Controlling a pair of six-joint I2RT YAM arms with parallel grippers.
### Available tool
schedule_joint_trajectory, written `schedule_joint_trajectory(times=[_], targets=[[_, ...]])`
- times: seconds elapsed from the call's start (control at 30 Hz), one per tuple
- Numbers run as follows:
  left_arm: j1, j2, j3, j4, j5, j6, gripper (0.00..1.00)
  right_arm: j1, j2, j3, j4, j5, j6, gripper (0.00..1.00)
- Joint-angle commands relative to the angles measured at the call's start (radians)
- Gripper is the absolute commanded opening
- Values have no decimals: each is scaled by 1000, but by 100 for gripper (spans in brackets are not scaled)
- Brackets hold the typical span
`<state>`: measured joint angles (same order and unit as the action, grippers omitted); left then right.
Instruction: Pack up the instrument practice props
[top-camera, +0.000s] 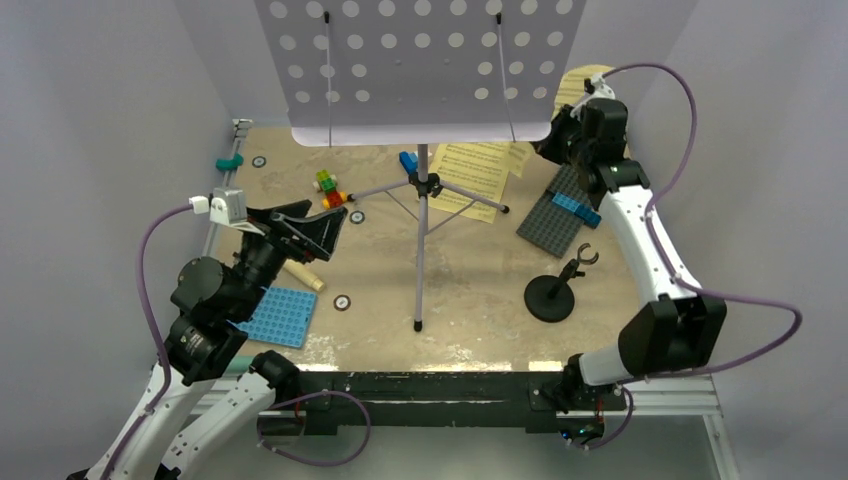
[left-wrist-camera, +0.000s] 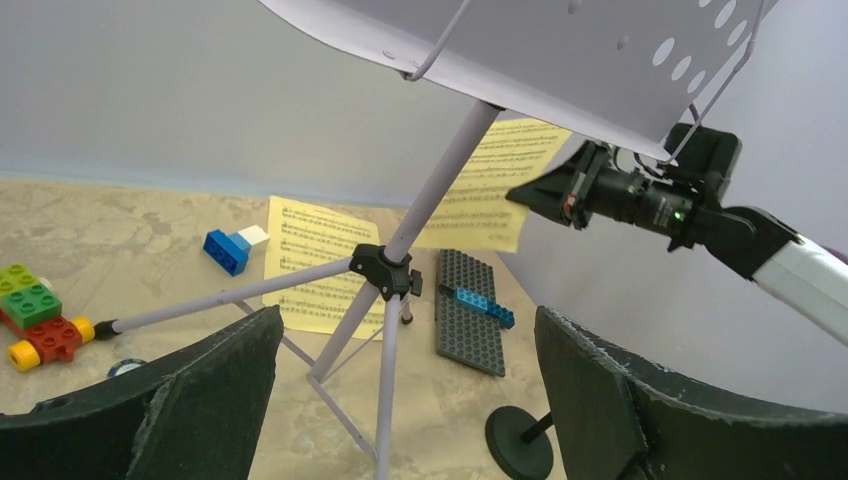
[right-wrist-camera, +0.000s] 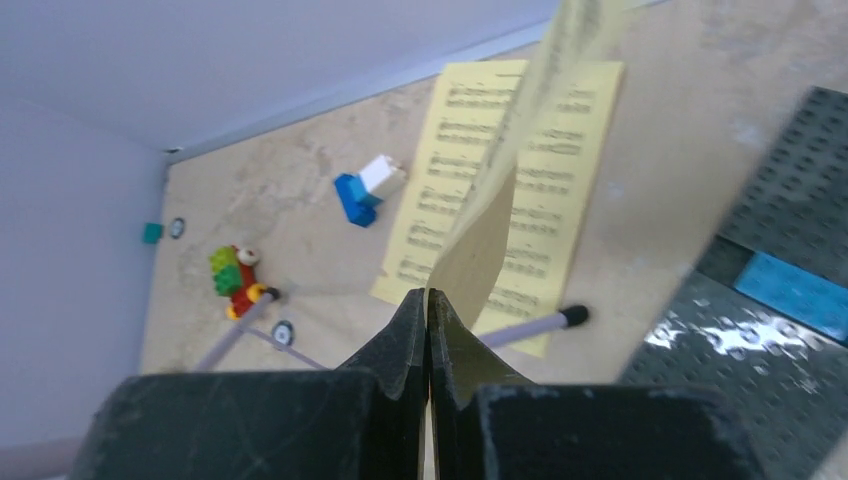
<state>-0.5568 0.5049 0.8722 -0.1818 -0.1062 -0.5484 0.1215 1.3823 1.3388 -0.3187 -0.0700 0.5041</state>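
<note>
The tall tripod music stand (top-camera: 421, 215) with its perforated lilac desk (top-camera: 420, 65) stands mid-table. My right gripper (top-camera: 552, 140) is shut on a yellow sheet-music page (right-wrist-camera: 480, 245) and holds it in the air at the back right, beside the desk. It also shows in the left wrist view (left-wrist-camera: 490, 190). One more yellow page lies flat under the stand. The black round-base mic stand (top-camera: 553, 292) stands at the front right. My left gripper (top-camera: 325, 222) is open and empty, left of the tripod. A cream cylinder (top-camera: 302, 276), apparently the microphone, lies under my left arm.
A grey baseplate (top-camera: 558, 215) with a blue brick lies at the right. A blue baseplate (top-camera: 280, 316) lies at the front left. Coloured bricks (top-camera: 330, 190) and a blue-white brick (top-camera: 408, 161) lie near the tripod legs. Walls enclose the table on three sides.
</note>
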Motion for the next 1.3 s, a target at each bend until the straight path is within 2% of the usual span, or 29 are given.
schedule_joint_trajectory(times=[0.0, 0.13, 0.23, 0.37, 0.77, 1.13, 1.27], targets=[[1, -17, -34, 5, 28, -35, 100, -13, 154, 188, 59, -237, 94, 0], [1, -20, -66, 4, 26, -37, 100, -3, 304, 380, 42, -337, 112, 0], [0, -4, -71, 9, 10, -19, 100, 22, 362, 521, 33, -357, 99, 0], [1, 34, -73, 33, 7, -2, 100, 23, 446, 617, 2, -368, 79, 0], [0, 102, -122, 59, 26, -34, 100, 17, 586, 424, 21, -342, 92, 0], [0, 127, -141, 67, 58, -77, 100, 20, 548, 239, 78, -324, 93, 0], [1, 122, -150, 72, 56, -80, 100, 21, 541, 226, 80, -321, 90, 0]])
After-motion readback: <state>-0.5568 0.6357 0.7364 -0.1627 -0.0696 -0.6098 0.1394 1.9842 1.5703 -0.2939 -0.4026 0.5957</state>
